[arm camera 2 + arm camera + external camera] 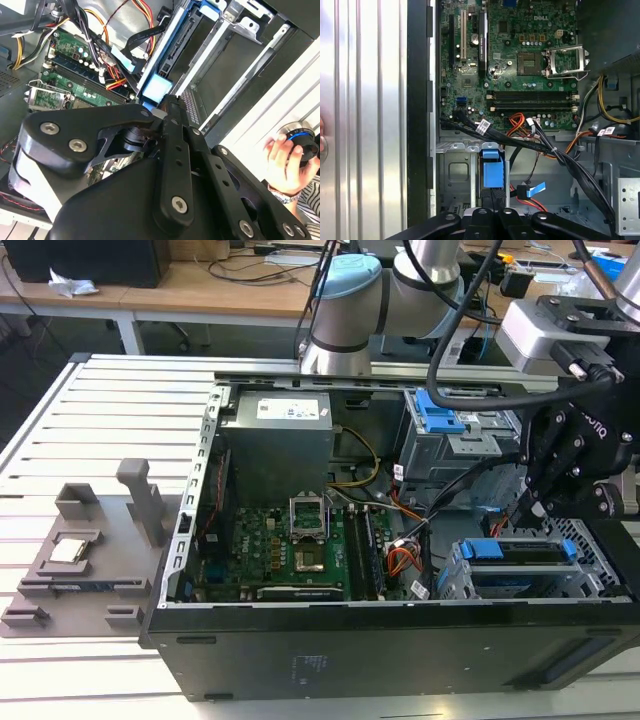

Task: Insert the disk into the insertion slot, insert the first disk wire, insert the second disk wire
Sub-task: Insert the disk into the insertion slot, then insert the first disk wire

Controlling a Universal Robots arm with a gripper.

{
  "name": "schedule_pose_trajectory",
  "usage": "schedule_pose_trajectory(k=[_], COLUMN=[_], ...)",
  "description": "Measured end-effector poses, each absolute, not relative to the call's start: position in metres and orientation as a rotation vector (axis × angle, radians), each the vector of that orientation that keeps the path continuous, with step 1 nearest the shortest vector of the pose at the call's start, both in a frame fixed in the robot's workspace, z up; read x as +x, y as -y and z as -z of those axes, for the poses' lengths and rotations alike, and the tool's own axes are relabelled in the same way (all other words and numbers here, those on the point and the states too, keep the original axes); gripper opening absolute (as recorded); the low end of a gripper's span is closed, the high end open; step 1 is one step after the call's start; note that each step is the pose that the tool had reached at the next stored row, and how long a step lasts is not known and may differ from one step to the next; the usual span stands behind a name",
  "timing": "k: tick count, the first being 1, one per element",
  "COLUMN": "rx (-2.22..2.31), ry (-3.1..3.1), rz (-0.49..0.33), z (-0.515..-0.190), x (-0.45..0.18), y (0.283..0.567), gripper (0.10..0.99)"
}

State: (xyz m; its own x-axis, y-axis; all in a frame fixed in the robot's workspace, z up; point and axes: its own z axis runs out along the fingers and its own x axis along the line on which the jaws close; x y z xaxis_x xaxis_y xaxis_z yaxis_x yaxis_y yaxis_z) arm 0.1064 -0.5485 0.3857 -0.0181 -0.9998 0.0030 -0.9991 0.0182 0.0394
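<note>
The disk (520, 565) lies in the insertion slot (597, 543), the silver perforated cage at the case's front corner on the exterior view's right. Its blue carrier bracket (492, 172) stands edge-on between the cage walls (452, 175). My black gripper (527, 508) hangs right above it. In both wrist views the fingertips are pressed together with nothing visible between them, and the gripper (493, 200) (162, 107) ends right at the bracket's end (157, 89). A black wire bundle (520, 145) crosses beside the cage. A loose black connector with a blue tab (532, 189) lies next to it.
The open case holds a green motherboard (300, 540), a grey power supply (275, 430) and a taller grey cage with a blue latch (440, 415). A grey fixture plate (80, 560) lies on the table at the exterior view's left. A person's hand (282, 162) holds a black knob outside the case.
</note>
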Motion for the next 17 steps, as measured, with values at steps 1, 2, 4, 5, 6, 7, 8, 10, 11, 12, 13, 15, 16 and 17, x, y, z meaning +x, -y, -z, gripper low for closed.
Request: schedule_pose_trajectory(k=[1, 2, 4, 5, 6, 7, 8, 10, 11, 12, 13, 15, 16, 17], rx=[2.18, 2.18, 2.18, 2.18, 2.18, 2.18, 2.18, 2.18, 2.18, 2.18, 2.18, 2.179, 2.178, 2.177], ry=[2.22, 2.22, 2.22, 2.22, 2.22, 2.22, 2.22, 2.22, 2.22, 2.22, 2.22, 2.219, 2.218, 2.217], rz=[0.04, 0.041, 0.04, 0.041, 0.041, 0.041, 0.04, 0.041, 0.041, 0.04, 0.04, 0.038, 0.036, 0.033], z=[-0.386, -0.386, -0.385, -0.385, -0.385, -0.385, -0.384, -0.383, -0.383, -0.383, -0.383, -0.382, -0.381, -0.381], x=[0.106, 0.106, 0.106, 0.106, 0.107, 0.109, 0.111, 0.114, 0.115, 0.117, 0.119, 0.122, 0.127, 0.134], y=[0.549, 0.549, 0.549, 0.549, 0.548, 0.548, 0.549, 0.548, 0.548, 0.548, 0.548, 0.547, 0.544, 0.539], gripper=[0.106, 0.106, 0.106, 0.106, 0.106, 0.106, 0.106, 0.106, 0.106, 0.106, 0.106, 0.106, 0.106, 0.106])
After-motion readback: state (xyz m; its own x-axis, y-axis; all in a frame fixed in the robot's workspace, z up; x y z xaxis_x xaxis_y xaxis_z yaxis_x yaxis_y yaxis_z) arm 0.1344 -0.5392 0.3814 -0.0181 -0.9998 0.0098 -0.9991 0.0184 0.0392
